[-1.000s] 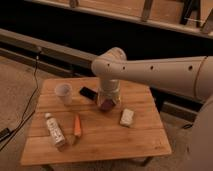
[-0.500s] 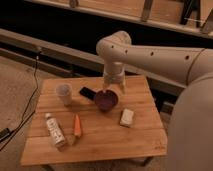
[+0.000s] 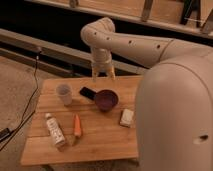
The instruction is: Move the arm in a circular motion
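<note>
The arm (image 3: 145,47) is a thick beige-white tube with small dark screw holes. It reaches from the lower right up to a bend at the top centre, then drops down. Its big rounded segment (image 3: 175,110) fills the right side of the view. The gripper (image 3: 103,75) hangs point-down from the cylindrical end, over the far edge of the wooden table (image 3: 100,142). Its two fingers (image 3: 94,74) stand apart and hold nothing. It hangs above and behind a purple bowl (image 3: 106,99).
On the table are a translucent cup (image 3: 64,94), a flat black object (image 3: 88,92), a white block (image 3: 127,117), a carrot (image 3: 77,126) and a small bottle (image 3: 54,130). A black cable (image 3: 27,107) runs over the floor at left. A dark ledge runs behind the table.
The gripper has moved from just over the bowl toward the table's far edge and risen. The arm's near segment now covers more of the right side.
</note>
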{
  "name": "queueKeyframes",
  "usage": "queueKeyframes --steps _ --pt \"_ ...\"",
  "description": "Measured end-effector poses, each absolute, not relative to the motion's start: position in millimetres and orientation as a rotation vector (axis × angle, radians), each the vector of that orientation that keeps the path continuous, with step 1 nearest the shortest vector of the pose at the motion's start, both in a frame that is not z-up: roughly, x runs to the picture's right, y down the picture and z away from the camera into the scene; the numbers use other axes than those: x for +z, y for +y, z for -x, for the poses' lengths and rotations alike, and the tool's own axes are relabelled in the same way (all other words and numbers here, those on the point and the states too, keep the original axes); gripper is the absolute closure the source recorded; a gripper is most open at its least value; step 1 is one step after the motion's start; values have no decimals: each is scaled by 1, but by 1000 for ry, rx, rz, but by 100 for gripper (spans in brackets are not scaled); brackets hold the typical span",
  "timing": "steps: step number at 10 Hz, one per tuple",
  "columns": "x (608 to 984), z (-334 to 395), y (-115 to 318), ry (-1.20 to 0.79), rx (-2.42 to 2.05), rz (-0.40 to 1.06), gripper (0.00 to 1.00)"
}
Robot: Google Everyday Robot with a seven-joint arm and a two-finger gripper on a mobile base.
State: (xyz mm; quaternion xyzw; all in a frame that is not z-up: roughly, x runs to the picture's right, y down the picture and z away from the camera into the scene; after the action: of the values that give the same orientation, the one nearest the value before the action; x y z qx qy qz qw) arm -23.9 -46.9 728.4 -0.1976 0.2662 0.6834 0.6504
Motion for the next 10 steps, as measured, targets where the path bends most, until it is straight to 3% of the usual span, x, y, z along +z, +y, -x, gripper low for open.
queueKeyframes --steps 4,10 --pt "734 86 -43 597 1446 458 35" --pt "716 133 19 528 1293 521 35"
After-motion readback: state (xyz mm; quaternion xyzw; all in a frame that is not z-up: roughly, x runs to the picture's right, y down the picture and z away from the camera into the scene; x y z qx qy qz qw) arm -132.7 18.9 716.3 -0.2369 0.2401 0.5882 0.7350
